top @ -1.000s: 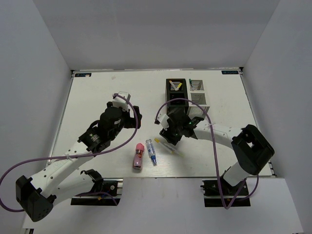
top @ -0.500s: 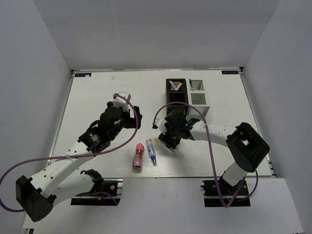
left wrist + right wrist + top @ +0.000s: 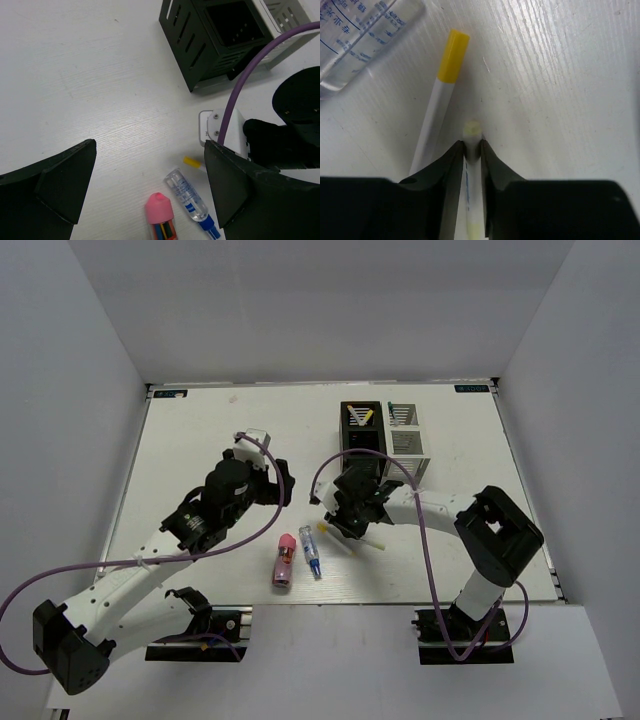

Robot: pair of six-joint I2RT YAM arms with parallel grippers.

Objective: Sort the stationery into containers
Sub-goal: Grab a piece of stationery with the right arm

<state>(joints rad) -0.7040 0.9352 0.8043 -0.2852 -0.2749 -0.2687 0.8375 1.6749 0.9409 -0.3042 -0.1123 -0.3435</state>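
My right gripper (image 3: 472,142) is shut on a thin white pen (image 3: 472,131) with a pale yellow-green end, held low over the table; in the top view the gripper (image 3: 341,527) is in front of the black box (image 3: 360,440). A yellow-capped pen (image 3: 451,56) lies just left of the held one. The clear blue-tipped tube (image 3: 311,553) and the pink tube (image 3: 284,558) lie side by side to its left. My left gripper (image 3: 150,175) is open and empty above them. The white box (image 3: 408,435) stands right of the black one.
The black box holds pens with yellow ends (image 3: 360,417); a green-ended one (image 3: 390,408) stands in the white box. The left wrist view shows the black box (image 3: 210,40), my right wrist (image 3: 280,135), the pink tube (image 3: 160,215) and the clear tube (image 3: 189,199). Walls enclose the table.
My right gripper has shifted slightly left and closed on one pen; that pen's tail now sticks out to the right. The left arm has not moved.
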